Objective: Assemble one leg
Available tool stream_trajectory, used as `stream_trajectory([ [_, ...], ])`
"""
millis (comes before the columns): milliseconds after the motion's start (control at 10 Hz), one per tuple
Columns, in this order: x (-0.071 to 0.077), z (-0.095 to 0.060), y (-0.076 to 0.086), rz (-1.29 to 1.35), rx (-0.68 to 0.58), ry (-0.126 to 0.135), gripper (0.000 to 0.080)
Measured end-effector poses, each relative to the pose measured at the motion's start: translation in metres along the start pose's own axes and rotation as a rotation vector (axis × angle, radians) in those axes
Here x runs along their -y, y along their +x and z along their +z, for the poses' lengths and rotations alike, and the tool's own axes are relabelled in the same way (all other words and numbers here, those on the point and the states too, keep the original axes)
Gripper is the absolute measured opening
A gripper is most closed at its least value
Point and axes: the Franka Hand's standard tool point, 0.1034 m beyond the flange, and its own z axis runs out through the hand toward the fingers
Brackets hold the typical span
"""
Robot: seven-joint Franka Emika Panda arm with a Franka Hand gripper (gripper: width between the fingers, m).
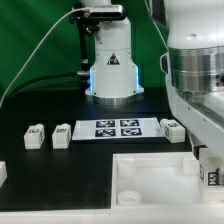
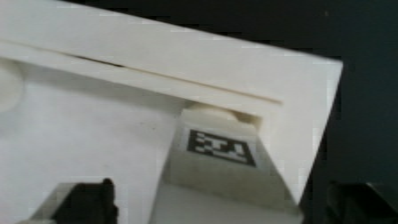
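Observation:
My gripper [image 1: 205,165] is low at the exterior view's right, over the near right corner of the large white panel [image 1: 140,185]. A white leg [image 1: 210,176] with a black-and-white tag stands between its fingers. In the wrist view the leg [image 2: 222,150] runs from between the dark fingertips [image 2: 89,203] to the panel's raised rim [image 2: 214,95], its far end touching the rim. Neither finger touches the leg; one stands a little apart from it, with panel showing in the gap. The gripper [image 2: 217,205] looks open around the leg.
The marker board [image 1: 115,127] lies in front of the robot base [image 1: 110,70]. Two loose legs [image 1: 35,135] [image 1: 62,134] lie to its left in the exterior view, and another [image 1: 173,128] to its right. A white piece [image 1: 3,172] sits at the left edge.

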Motion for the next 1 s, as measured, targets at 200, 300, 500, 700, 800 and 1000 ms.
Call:
stream_trajectory([
  [200, -0.0006, 0.0008, 0.0009, -0.175, 0.0, -0.001, 0.0644],
  [300, -0.0008, 0.0009, 0.0012, -0.285, 0.0, -0.001, 0.0644],
  [500, 0.0008, -0.0019, 0.0005, -0.736, -0.039, -0.036, 0.0649],
  [700, 0.0015, -0.0014, -0.0028, -1.045, -0.038, -0.048, 0.0649],
  [800, 0.001, -0.0013, -0.0016, -1.061, -0.037, -0.049, 0.0649],
  [1000, 0.0007, -0.0008, -0.0015, -1.013, -0.037, -0.048, 0.0516],
])
